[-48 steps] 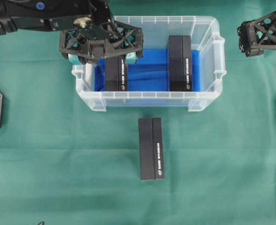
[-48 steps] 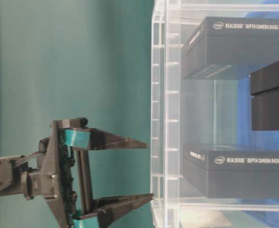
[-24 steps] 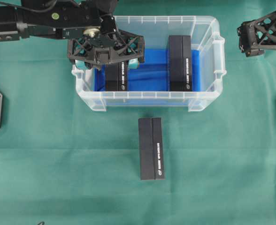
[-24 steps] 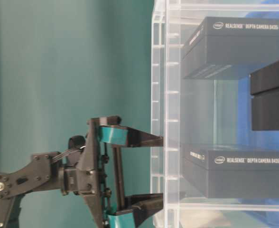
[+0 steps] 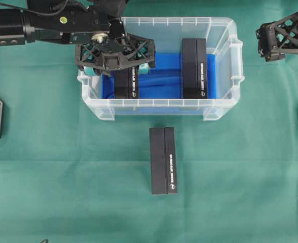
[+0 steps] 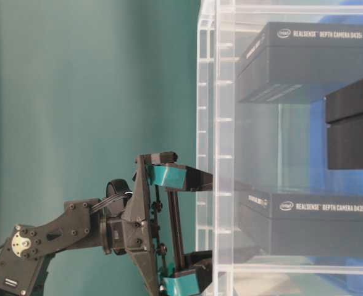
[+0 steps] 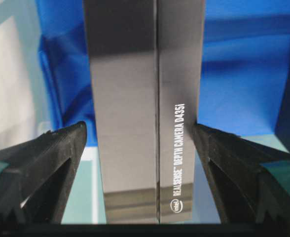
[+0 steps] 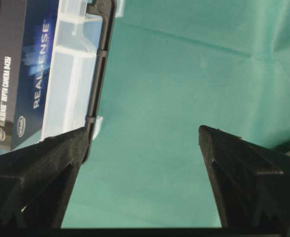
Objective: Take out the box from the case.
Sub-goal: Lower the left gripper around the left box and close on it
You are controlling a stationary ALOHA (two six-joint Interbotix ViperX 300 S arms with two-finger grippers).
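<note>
- The left gripper [image 5: 119,63] had come down over the last second from above the rim of the case [image 5: 161,105] into its left half, and its jaws stood wide open.
- In the left wrist view, the two black fingers [image 7: 41,163] flanked the near end of a black RealSense D435i box [image 7: 145,108], one on each side. A narrow gap showed only on the left side, so the fingers probably did not yet grip it, though the view was too close to be sure.
- That descent suggested the reach was nearly finished. Closing on the box and lifting it appeared to be the step left.
- The case, a clear plastic bin with a blue cloth [image 5: 161,81] on its bottom, held two black boxes lying lengthwise.
- The left box [image 5: 126,83] lay under the left gripper. The right box [image 5: 194,68] lay in the right half, well apart from the first.
- A third black box [image 5: 163,160] of the same kind lay outside on the green tablecloth [image 5: 63,177], just in front of the case. It seemed already taken out.
- The right gripper [image 5: 278,38] hung beyond the right end of the case, above the cloth. Its jaws were spread open and held nothing, as the right wrist view showed.
- The table-level view showed the left gripper's teal-padded fingertips [image 6: 169,176] reaching past the clear case wall.
</note>
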